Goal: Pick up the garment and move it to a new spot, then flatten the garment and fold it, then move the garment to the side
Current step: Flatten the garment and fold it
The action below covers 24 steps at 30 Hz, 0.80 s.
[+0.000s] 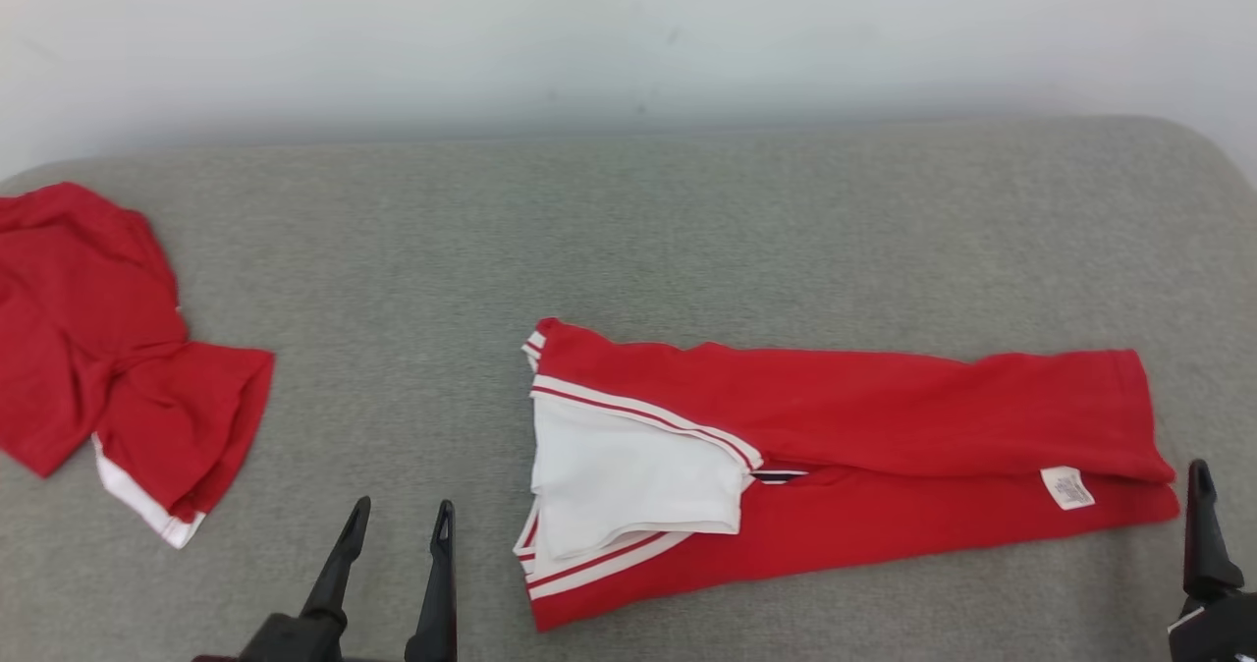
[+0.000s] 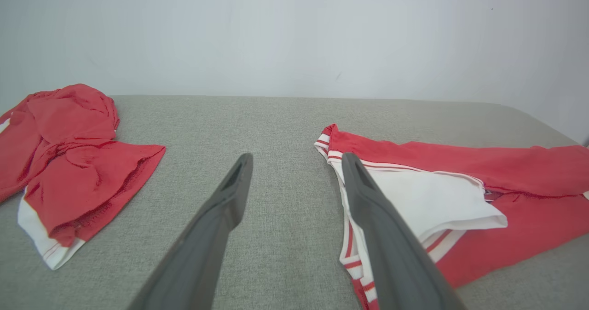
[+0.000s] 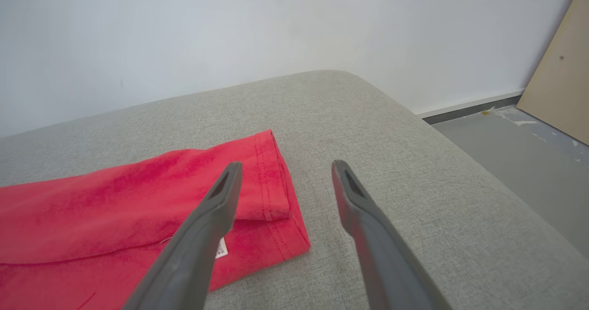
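Grey fabric cushion spans the head view, weave even, far right corner rounded; pale wall behind it at 12 o'clock, a few faint scuffs; spare red garment crumpled at 9 o'clock on the cushion, cut by the frame edge, white hem band at its 5 o'clock end. Right wrist view: grey floor at 3 o'clock, paint-flecked; skirting strip along the wall foot; tan board at 2 o'clock.

The garment just right of the left gripper is soft red cloth, matt, with white cloth edges. The tabletop under it is rough grey woven cloth. The gripper's fingers look like smooth, dull dark plastic.
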Tool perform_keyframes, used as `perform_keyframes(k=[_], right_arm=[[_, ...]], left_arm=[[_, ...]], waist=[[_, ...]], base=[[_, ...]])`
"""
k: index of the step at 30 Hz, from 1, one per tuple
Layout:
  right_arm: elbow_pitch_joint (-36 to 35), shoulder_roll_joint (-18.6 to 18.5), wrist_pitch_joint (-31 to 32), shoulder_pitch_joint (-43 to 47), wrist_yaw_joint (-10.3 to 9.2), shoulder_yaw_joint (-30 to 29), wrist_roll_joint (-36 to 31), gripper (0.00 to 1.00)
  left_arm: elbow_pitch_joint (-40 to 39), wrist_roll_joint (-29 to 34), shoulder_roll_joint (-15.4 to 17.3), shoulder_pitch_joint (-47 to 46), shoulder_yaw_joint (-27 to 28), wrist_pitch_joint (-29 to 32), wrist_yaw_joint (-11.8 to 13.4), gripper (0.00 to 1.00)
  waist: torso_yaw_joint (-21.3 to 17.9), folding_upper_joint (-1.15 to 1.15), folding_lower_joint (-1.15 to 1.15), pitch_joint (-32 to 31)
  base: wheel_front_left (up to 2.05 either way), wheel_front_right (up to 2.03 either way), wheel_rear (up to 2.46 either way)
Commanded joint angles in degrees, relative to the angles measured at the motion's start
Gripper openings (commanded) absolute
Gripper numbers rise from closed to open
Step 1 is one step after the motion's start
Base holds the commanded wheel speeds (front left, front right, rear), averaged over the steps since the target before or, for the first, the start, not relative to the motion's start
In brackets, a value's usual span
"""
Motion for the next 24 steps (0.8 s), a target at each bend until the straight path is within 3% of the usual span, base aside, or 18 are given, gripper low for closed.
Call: perform_keyframes(k=[1, 14, 20, 21, 22, 23, 24], right_arm=[[1.3, -0.1, 0.0, -0.4, -0.13, -0.5, 0.8, 1.0], [16.7, -1.6, 5.9, -8.2, -0.13, -6.1, 3.4, 1.0], [23.9, 0.0, 10.6, -9.1, -0.13, -7.1, 2.8, 0.97], [24.4, 0.5, 10.7, -9.0, -0.13, -7.0, 2.8, 0.87], [24.5, 1.1, 10.4, -9.0, -0.13, -6.7, 2.7, 0.43], [24.3, 1.5, 10.1, -8.9, -0.13, -6.3, 2.6, 0.14], [24.2, 1.8, 9.8, -8.8, -0.12, -6.0, 2.6, 0.0]], left_arm=[[0.3, 1.6, -0.7, 1.3, 0.6, -0.2, -0.5, 1.0], [1.9, 7.8, -5.6, 3.0, 2.4, -0.2, -5.8, 1.0], [2.6, 9.0, -7.2, 2.8, 4.0, -0.2, -7.5, 1.0], [2.7, 9.2, -7.4, 2.9, 4.3, -0.2, -7.8, 1.0], [2.7, 9.4, -7.7, 3.0, 4.7, -0.2, -8.1, 1.0], [2.7, 9.4, -8.0, 3.3, 4.9, -0.2, -8.3, 1.0], [2.8, 9.6, -8.2, 3.6, 5.1, -0.2, -8.6, 1.0]], waist=[[2.5, 0.0, 0.01, -1.0], [9.4, 0.0, 0.01, 2.1], [11.0, 0.0, 0.01, 2.9], [11.1, 0.0, 0.01, 3.0], [11.1, 0.0, 0.01, 3.0], [11.0, 0.0, 0.01, 3.0], [10.8, 0.0, 0.01, 3.0]], base=[[0.0, 0.0, 0.0], [0.0, 0.0, 0.0], [0.0, 0.0, 0.0], [0.0, 0.0, 0.0], [0.0, 0.0, 0.0], [0.0, 0.0, 0.0], [0.0, 0.0, 0.0]])
